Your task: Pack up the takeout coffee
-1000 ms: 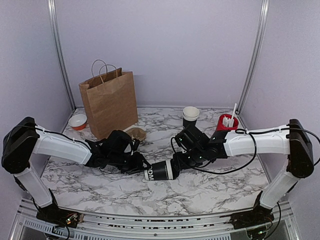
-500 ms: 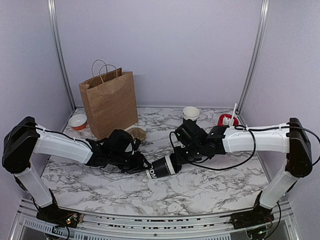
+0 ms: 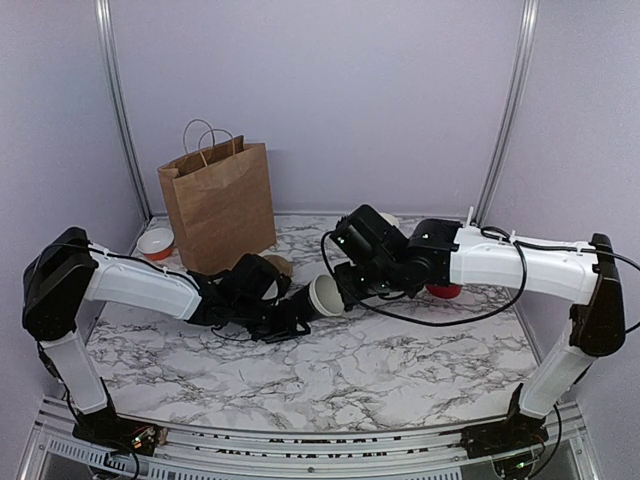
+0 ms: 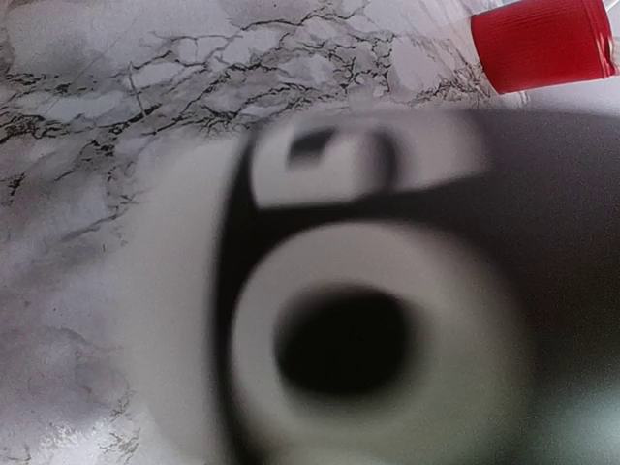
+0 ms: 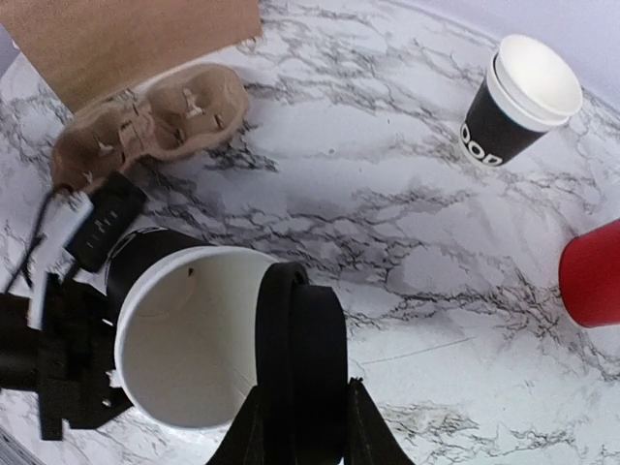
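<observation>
The marble tabletop (image 3: 400, 370) carries the brown paper bag (image 3: 218, 205) upright at the back left, and I see both arms meeting near the middle. The cup (image 3: 326, 296) is there, over on its side. Its long axis runs roughly left to right across the tabletop, base toward the left arm, white open mouth turned toward the right arm and tipped up a little.

My left claw (image 3: 296, 316) is closed partway around the cup's black body near the base; its wrist view is too blurred to show more. My right claw (image 5: 302, 431) sits just at the mouth, its fingers pinched narrow on the black lid (image 5: 300, 339). The lid stands on edge across the right side of the rim, not seated.

Behind lie the cardboard cup carrier (image 5: 145, 121), the stack of cups (image 5: 518, 102) and the red cup (image 5: 593, 276), all well apart from the grip.
</observation>
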`<state>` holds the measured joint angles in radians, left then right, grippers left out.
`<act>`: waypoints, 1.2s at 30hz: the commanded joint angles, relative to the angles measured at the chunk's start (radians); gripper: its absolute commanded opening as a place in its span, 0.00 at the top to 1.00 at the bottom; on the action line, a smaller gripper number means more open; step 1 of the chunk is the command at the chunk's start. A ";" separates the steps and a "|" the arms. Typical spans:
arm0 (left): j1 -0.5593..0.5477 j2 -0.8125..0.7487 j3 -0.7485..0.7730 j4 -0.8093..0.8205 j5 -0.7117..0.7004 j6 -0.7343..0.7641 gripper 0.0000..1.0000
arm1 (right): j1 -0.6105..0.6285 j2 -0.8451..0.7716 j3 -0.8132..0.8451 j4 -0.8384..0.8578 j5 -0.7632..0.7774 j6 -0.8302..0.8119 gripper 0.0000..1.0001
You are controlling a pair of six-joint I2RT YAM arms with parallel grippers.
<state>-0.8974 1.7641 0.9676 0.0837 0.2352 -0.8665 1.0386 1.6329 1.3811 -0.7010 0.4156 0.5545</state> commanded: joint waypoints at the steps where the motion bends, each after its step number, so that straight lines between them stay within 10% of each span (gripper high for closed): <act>1: 0.006 0.038 0.046 -0.014 0.001 0.023 0.66 | 0.054 0.045 0.128 -0.052 0.067 -0.028 0.78; 26: 0.026 -0.213 -0.043 -0.031 0.009 0.008 0.64 | 0.097 0.250 0.379 -0.382 0.317 0.007 0.77; 36: 0.044 -0.069 -0.026 0.122 0.056 -0.044 0.65 | 0.129 0.346 0.507 -0.578 0.415 0.026 0.77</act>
<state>-0.8612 1.6249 0.9310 0.1215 0.2707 -0.8837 1.1366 1.9213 1.7912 -1.1385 0.7444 0.5491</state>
